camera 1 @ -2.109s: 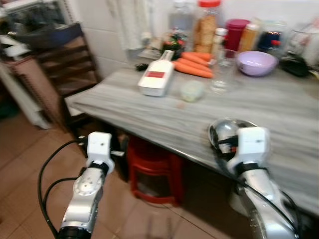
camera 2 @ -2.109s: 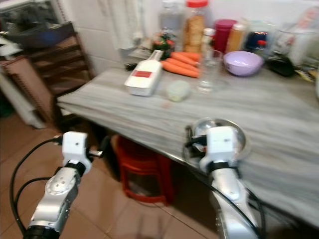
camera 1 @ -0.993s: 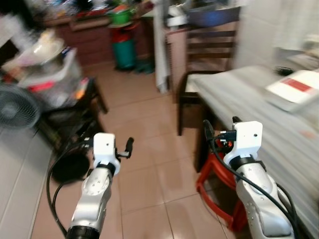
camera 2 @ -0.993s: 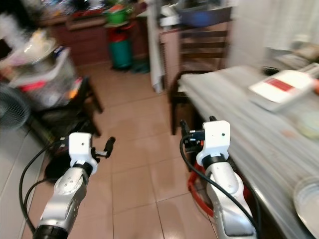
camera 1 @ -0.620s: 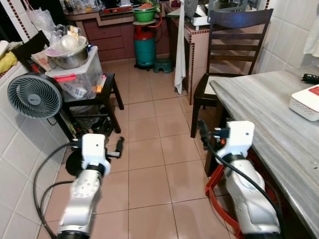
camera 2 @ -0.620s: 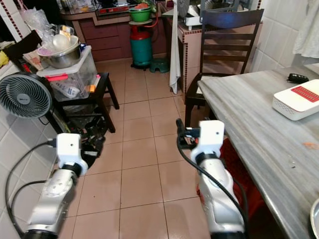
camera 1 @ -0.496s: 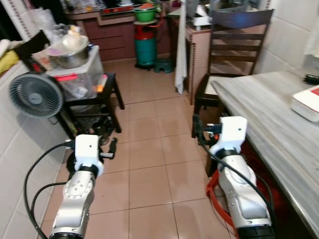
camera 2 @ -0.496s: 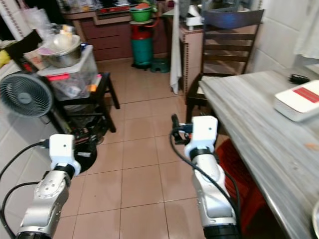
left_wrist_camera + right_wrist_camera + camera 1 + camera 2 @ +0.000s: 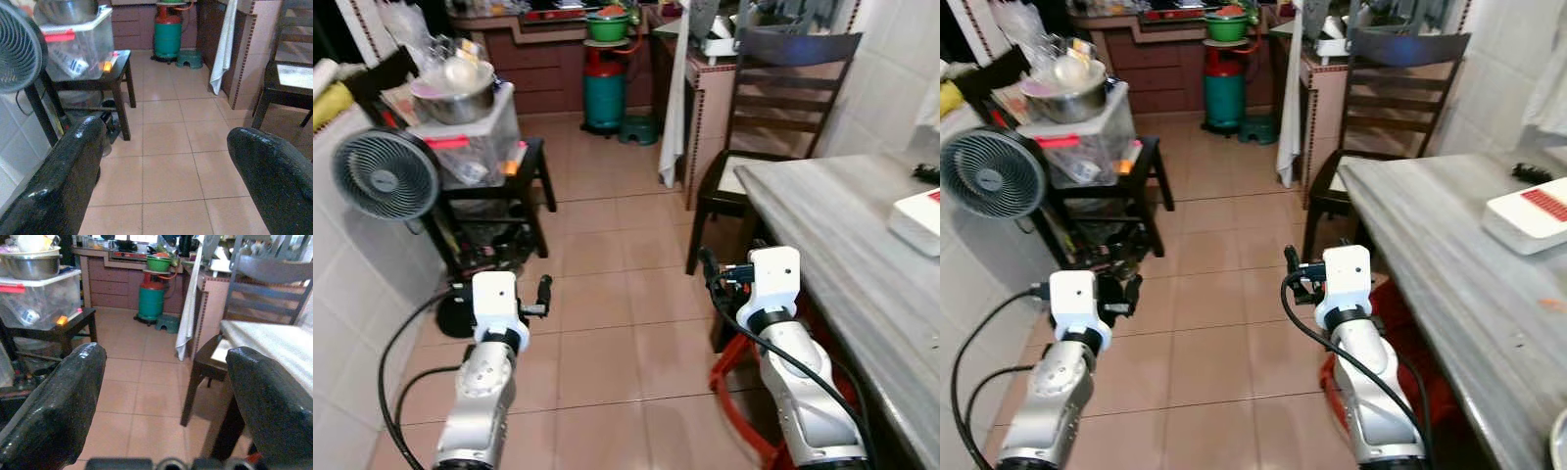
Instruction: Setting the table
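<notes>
We see open tiled floor [image 9: 607,323] down the frame's centre; the desk [image 9: 842,245] and chair [image 9: 773,117] block the right, the fan [image 9: 386,176] and black stand [image 9: 489,201] the left.

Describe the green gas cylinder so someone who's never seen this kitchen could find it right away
Look to the far end of the tiled floor, against the dark brown cabinet. The gas cylinder stands upright there on the floor, just left of the hanging white towel. It is teal green with a red top and a green bowl above it, the tallest thing standing at that wall.

Camera swung from table [image 9: 862,255] toward kitchen floor [image 9: 607,294]; right end effector [image 9: 1291,266] now empty.
</notes>
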